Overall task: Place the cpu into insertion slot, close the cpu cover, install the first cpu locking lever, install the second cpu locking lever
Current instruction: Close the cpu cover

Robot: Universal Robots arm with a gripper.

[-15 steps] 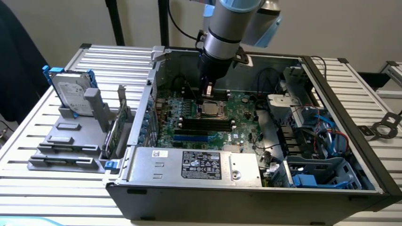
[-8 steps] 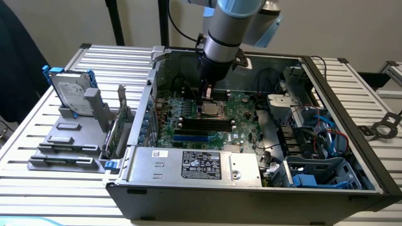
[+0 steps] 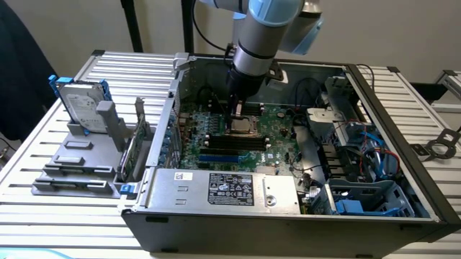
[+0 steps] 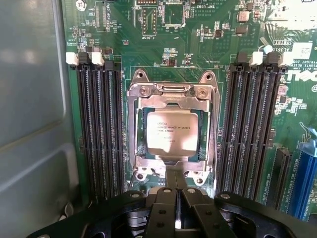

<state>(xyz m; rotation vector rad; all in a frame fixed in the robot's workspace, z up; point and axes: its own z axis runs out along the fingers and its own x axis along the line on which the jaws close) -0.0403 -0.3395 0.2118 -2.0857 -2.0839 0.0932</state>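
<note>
Closest to the wrist camera, your gripper (image 4: pixel 176 181) has its two fingers pressed together with nothing between them; their tips sit at the middle of one edge of the cpu cover (image 4: pixel 171 95), by its small tongue, and you cannot tell whether they touch it.

Sweep the exterior view from its left: a hard drive (image 3: pixel 81 105) stands in a grey rack (image 3: pixel 72 162) on the slatted table (image 3: pixel 65 221), well apart from the work; next comes the open computer case (image 3: pixel 288 229), with the power supply (image 3: pixel 223 189) along its near side; beyond that, about mid-board, the arm (image 3: pixel 252 54) reaches straight down to the socket; at the exterior view's right lie loose cables (image 3: pixel 374 156), apart from the arm.

Your cpu (image 4: pixel 172 126) already lies flat in the insertion slot (image 4: pixel 141 130); the cover lies down around it, its window framing the chip.

What matters for you: the chip lies straight ahead of the fingertips, on the line of the closed fingers; that line runs parallel to the long black memory slots (image 4: pixel 99 134) flanking the socket; whether either locking lever is latched cannot be told.
</note>
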